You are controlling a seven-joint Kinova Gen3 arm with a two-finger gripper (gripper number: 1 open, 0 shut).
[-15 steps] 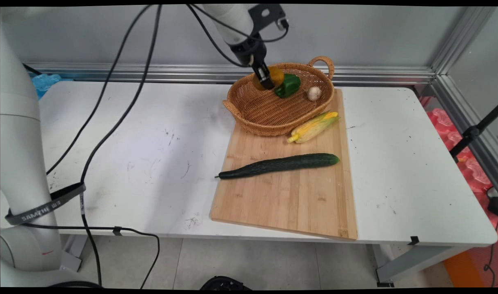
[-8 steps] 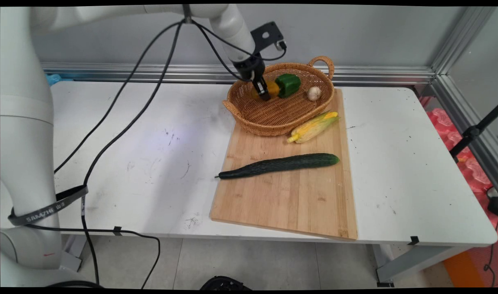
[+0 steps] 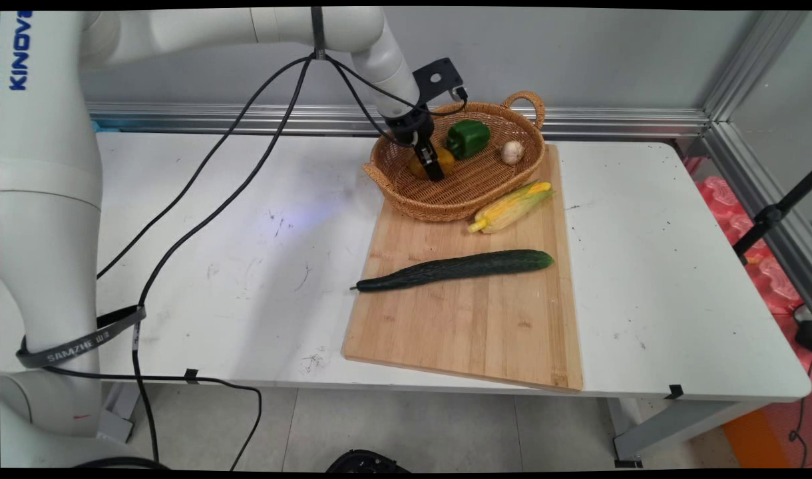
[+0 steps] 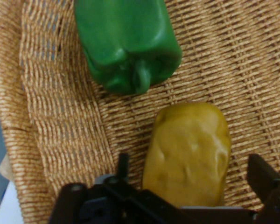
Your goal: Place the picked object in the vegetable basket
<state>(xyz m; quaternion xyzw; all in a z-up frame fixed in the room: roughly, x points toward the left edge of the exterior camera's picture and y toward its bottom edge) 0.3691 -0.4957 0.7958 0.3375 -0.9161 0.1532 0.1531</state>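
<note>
My gripper (image 3: pixel 435 167) is down inside the wicker basket (image 3: pixel 439 207) at its left side. A yellow potato-like thing (image 3: pixel 447 159) lies on the basket floor between the fingers. In the hand view the gripper (image 4: pixel 192 169) is open, and both fingers stand a little clear of the yellow thing (image 4: pixel 186 154), one on each side. A green bell pepper (image 4: pixel 128 42) lies just beyond it on the weave (image 4: pixel 51 116). In the main view the pepper (image 3: pixel 468 138) sits at the basket's back, with a small whitish garlic-like bulb (image 3: pixel 511 152) to its right.
The basket stands on the far end of a wooden cutting board (image 3: pixel 466 332). A corn cob in its husk (image 3: pixel 510 207) lies against the basket's front right. A long cucumber (image 3: pixel 456 269) lies across the board's middle. Black cables hang over the table's left half.
The gripper came down into the basket with the yellow thing. That thing now rests on the basket floor, apart from the pepper, with the fingers off it.
</note>
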